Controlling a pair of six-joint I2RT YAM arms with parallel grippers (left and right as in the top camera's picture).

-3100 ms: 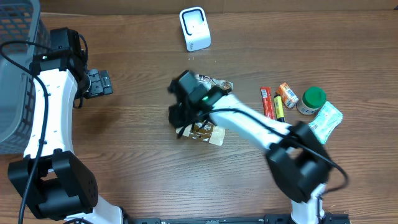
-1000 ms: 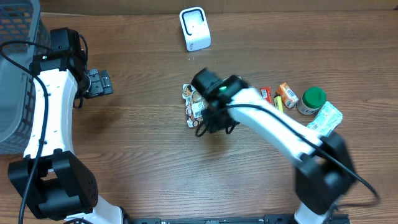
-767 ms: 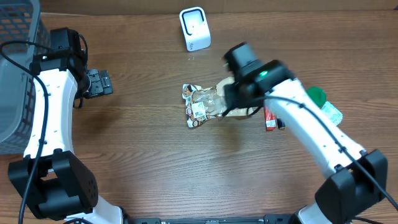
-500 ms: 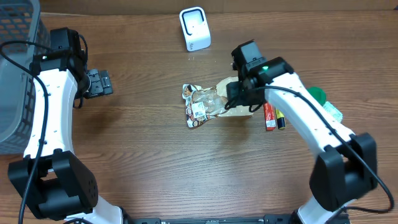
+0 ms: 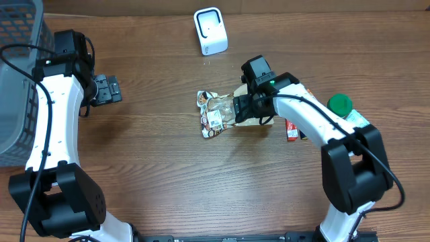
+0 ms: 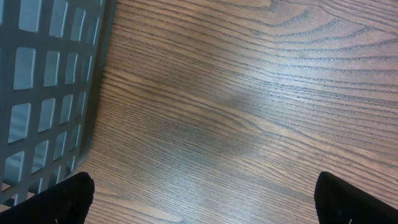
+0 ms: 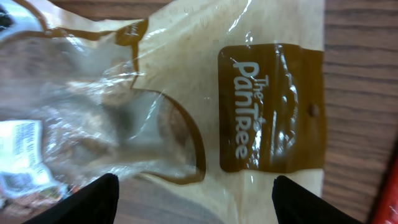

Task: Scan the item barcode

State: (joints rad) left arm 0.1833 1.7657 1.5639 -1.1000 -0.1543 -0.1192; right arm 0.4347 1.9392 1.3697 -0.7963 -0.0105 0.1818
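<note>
The item, a brown and clear snack bag (image 5: 220, 113), lies flat on the wooden table with a white barcode label (image 5: 215, 121) at its left end. My right gripper (image 5: 250, 109) hovers over the bag's right end, open. In the right wrist view the bag (image 7: 186, 93) fills the frame, with its label (image 7: 22, 155) at the left. There the right gripper (image 7: 196, 202) has its dark fingertips (image 7: 93, 199) spread wide over the bag. The white scanner (image 5: 210, 30) stands at the back. My left gripper (image 5: 106, 89) is open over bare wood, far to the left (image 6: 208, 205).
A grey slatted basket (image 5: 17, 81) stands at the left edge, and the left wrist view shows it (image 6: 43, 93) too. Right of the bag lie a red bar (image 5: 290, 129), a green-lidded jar (image 5: 339, 103) and a pale green packet (image 5: 357, 121).
My right gripper let the bag go on the table, then moved right over its right end with jaws widening. The bag has lain still since. The left arm has not moved.
</note>
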